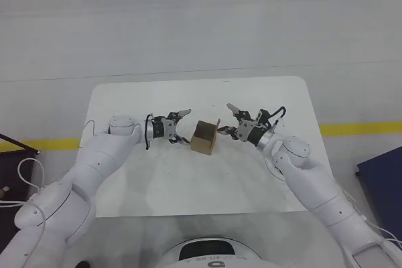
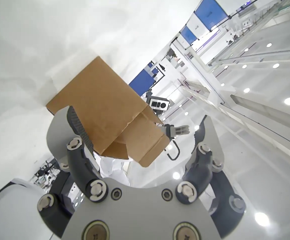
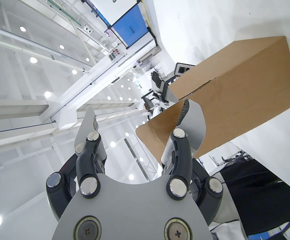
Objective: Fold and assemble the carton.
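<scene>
A small brown carton [image 1: 204, 137] stands in the middle of the white table [image 1: 154, 181], with loose flaps on the side facing my right arm. My left gripper [image 1: 186, 127] is open just beside the carton's left side. In the left wrist view the carton [image 2: 102, 111] lies between the spread fingers of the left gripper [image 2: 137, 118], close against one finger [image 2: 78, 126]. My right gripper [image 1: 225, 118] is open at the carton's right side. In the right wrist view one finger [image 3: 190, 116] of the right gripper [image 3: 138, 108] sits against a raised flap [image 3: 155, 138] of the carton [image 3: 237, 86].
The table's far edge [image 1: 201, 82] and near edge [image 1: 201, 213] lie well away from the carton. A yellow floor line [image 1: 368, 127] runs past both ends of the table. A dark blue object [image 1: 395, 181] stands on the floor at the right.
</scene>
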Tool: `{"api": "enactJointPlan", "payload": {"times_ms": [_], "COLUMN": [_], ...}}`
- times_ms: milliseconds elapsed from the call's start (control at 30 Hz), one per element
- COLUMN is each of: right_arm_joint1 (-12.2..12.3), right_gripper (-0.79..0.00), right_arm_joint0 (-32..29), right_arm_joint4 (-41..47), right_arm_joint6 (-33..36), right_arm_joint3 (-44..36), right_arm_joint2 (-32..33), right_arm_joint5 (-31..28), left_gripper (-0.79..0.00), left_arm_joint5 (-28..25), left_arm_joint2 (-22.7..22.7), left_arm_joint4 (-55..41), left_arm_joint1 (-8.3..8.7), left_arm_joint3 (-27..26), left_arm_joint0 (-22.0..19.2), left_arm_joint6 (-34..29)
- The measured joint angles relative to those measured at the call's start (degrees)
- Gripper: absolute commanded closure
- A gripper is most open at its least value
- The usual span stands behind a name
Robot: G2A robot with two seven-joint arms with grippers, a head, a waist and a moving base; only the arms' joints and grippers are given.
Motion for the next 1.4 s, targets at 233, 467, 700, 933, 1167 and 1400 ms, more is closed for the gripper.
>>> {"api": "enactJointPlan", "payload": {"times_ms": [233,467,700,933,1167,1400], "right_arm_joint1": [-1.1,-2.6,-1.9,-1.5,-1.5,-1.3], "right_gripper": [-0.594,-0.582,-0.591,-0.785,-0.785,-0.785], "right_arm_joint0": [2.7,6.3,0.9,-6.9,-6.7,-7.4], "right_arm_joint4": [2.1,2.7,2.4,4.1,3.7,0.1], "right_arm_joint6": [2.9,4.4,5.2,4.9,4.9,5.5], "right_arm_joint3": [1.9,5.3,4.4,0.6,0.7,-1.2], "right_arm_joint2": [-2.0,-3.6,2.6,7.0,6.9,7.2], "right_arm_joint5": [2.1,-2.2,-9.8,-16.2,-16.1,-19.3], "left_gripper": [-0.785,-0.785,-0.785,-0.785,-0.785,-0.785], "left_arm_joint5": [4.7,4.8,5.2,6.6,5.8,2.7], "left_arm_joint2": [0.5,-0.6,-3.6,-7.3,-14.0,-25.1], "left_arm_joint4": [2.2,3.7,2.3,-0.4,0.2,1.3], "left_arm_joint1": [-0.74,-1.09,-0.91,-0.4,3.47,10.23], "left_arm_joint3": [-2.4,-2.3,-1.7,-3.4,-1.9,-3.6], "left_arm_joint0": [1.3,1.1,0.6,0.2,-1.5,-0.9], "left_arm_joint6": [-6.9,-7.2,-7.0,-7.0,-10.1,-11.1]}}
